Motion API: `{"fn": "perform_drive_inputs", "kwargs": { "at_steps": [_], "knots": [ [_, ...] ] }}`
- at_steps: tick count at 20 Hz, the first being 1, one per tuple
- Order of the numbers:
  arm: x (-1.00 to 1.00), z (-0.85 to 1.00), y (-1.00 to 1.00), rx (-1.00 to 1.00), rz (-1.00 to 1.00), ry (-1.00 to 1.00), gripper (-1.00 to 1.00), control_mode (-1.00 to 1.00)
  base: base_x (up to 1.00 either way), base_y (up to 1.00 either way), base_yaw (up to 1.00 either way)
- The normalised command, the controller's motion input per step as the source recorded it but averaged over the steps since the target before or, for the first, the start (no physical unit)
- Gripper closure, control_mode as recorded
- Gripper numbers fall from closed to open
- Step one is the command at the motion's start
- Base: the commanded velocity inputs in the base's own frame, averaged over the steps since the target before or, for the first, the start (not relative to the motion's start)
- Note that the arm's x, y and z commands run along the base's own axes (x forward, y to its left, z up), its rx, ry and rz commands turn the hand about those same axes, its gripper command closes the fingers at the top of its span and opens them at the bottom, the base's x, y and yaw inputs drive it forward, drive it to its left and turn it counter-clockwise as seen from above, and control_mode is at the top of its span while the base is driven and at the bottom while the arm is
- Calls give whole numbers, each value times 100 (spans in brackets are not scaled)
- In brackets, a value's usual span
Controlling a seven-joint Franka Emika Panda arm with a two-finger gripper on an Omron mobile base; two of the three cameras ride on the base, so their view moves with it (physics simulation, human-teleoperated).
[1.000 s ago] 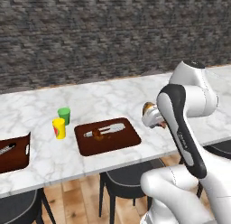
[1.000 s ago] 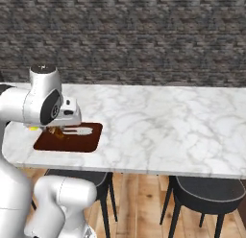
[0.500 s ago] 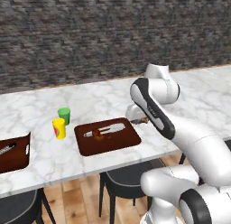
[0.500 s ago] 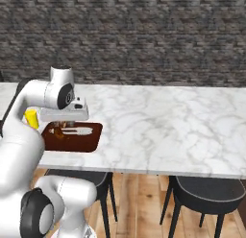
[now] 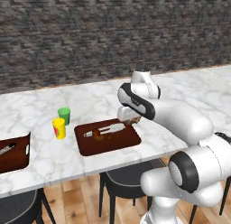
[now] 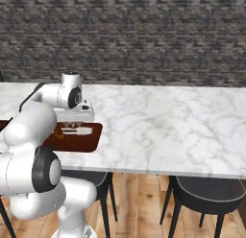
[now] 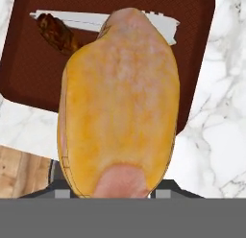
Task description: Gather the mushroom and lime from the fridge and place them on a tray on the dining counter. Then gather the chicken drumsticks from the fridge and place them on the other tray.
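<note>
My gripper (image 7: 117,184) is shut on a big yellow-orange chicken drumstick (image 7: 120,102), which hides the fingertips. It hangs just above the right end of a dark brown tray (image 7: 194,54). In the left base view the gripper (image 5: 131,119) is at that tray's (image 5: 103,146) right rear corner, and in the right base view the gripper (image 6: 72,123) is over the tray (image 6: 89,141). A second, browner drumstick (image 5: 97,133) (image 7: 57,33) lies on the tray beside a long pale strip (image 7: 86,16). The other tray (image 5: 13,157) sits at the far left. The mushroom and lime are out of view.
A green cup (image 5: 64,114) and a yellow cup (image 5: 59,128) stand on the marble counter (image 5: 189,90) left of the tray. Dark stools (image 5: 124,173) (image 6: 206,189) sit under the counter's front edge. A stone wall (image 5: 113,33) runs behind.
The arm has reached forward, away from its base, carrying the drumstick out to the tray. The trays and cups have stayed put.
</note>
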Motion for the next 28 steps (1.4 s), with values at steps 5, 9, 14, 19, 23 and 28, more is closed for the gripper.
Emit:
{"fn": "perform_drive_inputs", "kwargs": {
  "at_steps": [5, 9, 14, 19, 23, 28],
  "knots": [
    [53, -57, 14, 0, 0, 0, 100, -100, 0, 0, 0],
    [46, -56, 12, 0, 0, -1, 100, -100, 0, 0, 0],
    [33, -46, 7, 0, 0, 0, 100, -100, 0, 0, 0],
    [12, -41, 2, -1, 0, -1, 100, -100, 0, 0, 0],
    [15, -38, 5, -1, 0, 0, 100, -100, 0, 0, 0],
    [16, -35, 6, -1, 0, 0, 100, -100, 0, 0, 0]
  ]
}}
